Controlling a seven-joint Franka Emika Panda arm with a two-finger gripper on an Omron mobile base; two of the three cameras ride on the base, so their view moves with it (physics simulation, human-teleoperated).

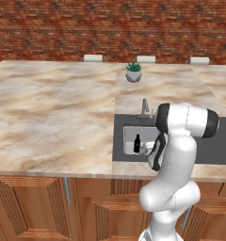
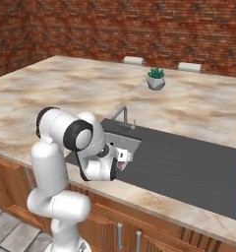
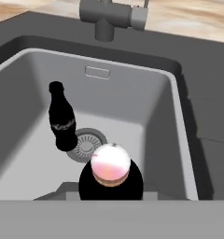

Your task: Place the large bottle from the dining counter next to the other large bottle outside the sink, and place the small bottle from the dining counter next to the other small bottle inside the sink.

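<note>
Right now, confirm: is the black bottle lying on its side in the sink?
No. In the hand view the black bottle stands upright on the sink floor beside the drain.

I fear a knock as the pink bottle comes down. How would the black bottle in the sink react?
The black bottle stands upright, tall and narrow, so it would probably tip. Round-bodied, it may then roll across the sink floor.
</note>
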